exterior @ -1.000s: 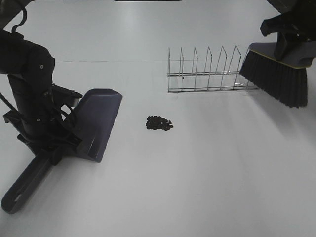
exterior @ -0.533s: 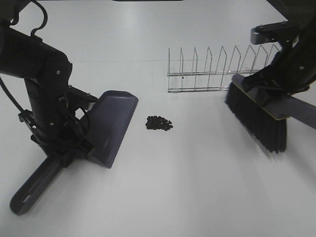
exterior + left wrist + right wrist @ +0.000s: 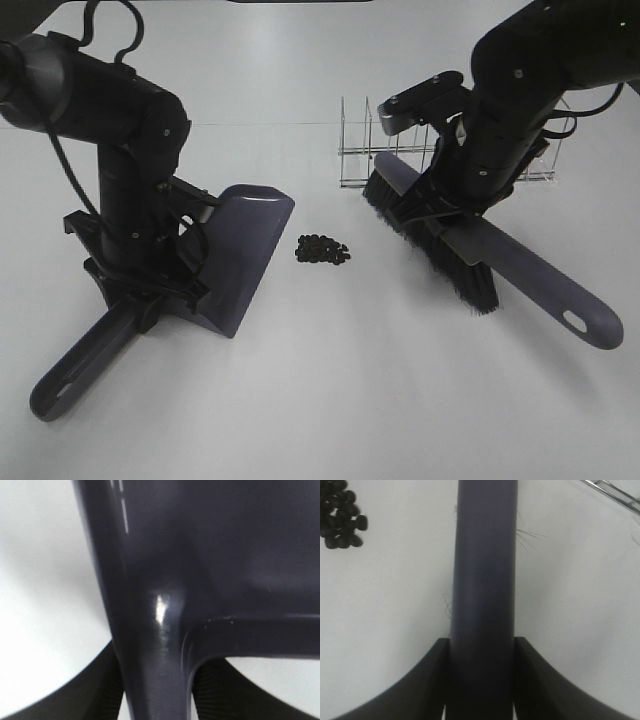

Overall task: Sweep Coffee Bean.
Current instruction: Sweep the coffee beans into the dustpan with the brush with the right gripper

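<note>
The coffee beans (image 3: 323,249) lie in a small dark cluster on the white table; they also show in the right wrist view (image 3: 341,512). My left gripper (image 3: 140,290) is shut on the grey dustpan (image 3: 240,255), whose open lip faces the beans from their left, a short gap away. The left wrist view shows the dustpan's handle neck (image 3: 155,645) between the fingers (image 3: 97,692). My right gripper (image 3: 455,215) is shut on the brush (image 3: 430,240), bristles down on the table, right of the beans. The right wrist view shows the brush back (image 3: 482,580) between the fingers (image 3: 420,685).
A wire rack (image 3: 352,150) stands behind the brush, partly hidden by my right arm; its edge shows in the right wrist view (image 3: 615,492). The dustpan's long handle (image 3: 75,365) points to the front left. The brush handle (image 3: 560,305) points to the front right.
My right arm has swung the brush down and left, from the rack's right end to the table just right of the beans. My left arm has shifted the dustpan right, toward the beans.
</note>
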`<state>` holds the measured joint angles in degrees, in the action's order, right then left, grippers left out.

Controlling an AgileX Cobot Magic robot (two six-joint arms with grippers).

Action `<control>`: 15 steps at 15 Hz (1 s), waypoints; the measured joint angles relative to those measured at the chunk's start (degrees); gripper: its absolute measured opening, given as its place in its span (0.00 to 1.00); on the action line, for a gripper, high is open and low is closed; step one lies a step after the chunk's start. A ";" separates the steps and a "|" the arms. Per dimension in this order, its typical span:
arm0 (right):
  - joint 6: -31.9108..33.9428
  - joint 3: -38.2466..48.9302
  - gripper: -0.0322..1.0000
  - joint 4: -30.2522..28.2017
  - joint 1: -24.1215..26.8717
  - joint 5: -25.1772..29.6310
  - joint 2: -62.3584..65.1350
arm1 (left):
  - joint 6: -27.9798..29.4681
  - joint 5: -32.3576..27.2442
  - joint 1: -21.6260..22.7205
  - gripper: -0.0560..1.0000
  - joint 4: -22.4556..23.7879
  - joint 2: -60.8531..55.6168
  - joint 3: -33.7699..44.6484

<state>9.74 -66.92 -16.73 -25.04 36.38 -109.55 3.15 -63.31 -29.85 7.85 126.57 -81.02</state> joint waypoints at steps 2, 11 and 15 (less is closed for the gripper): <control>0.06 -2.52 0.33 -0.29 -3.04 1.95 -1.20 | -0.57 -2.46 -1.20 0.40 -0.92 1.83 -3.55; -4.64 -10.43 0.33 16.73 -5.56 -1.03 -7.39 | -2.12 -5.04 -1.78 0.40 -6.99 3.27 -4.70; -9.22 -10.43 0.33 29.11 -5.56 -4.87 -9.40 | -2.12 -5.10 -1.78 0.40 -7.85 3.27 -4.70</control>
<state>0.52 -77.35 12.38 -30.60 31.51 -118.95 1.03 -68.41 -31.63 0.00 129.83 -85.71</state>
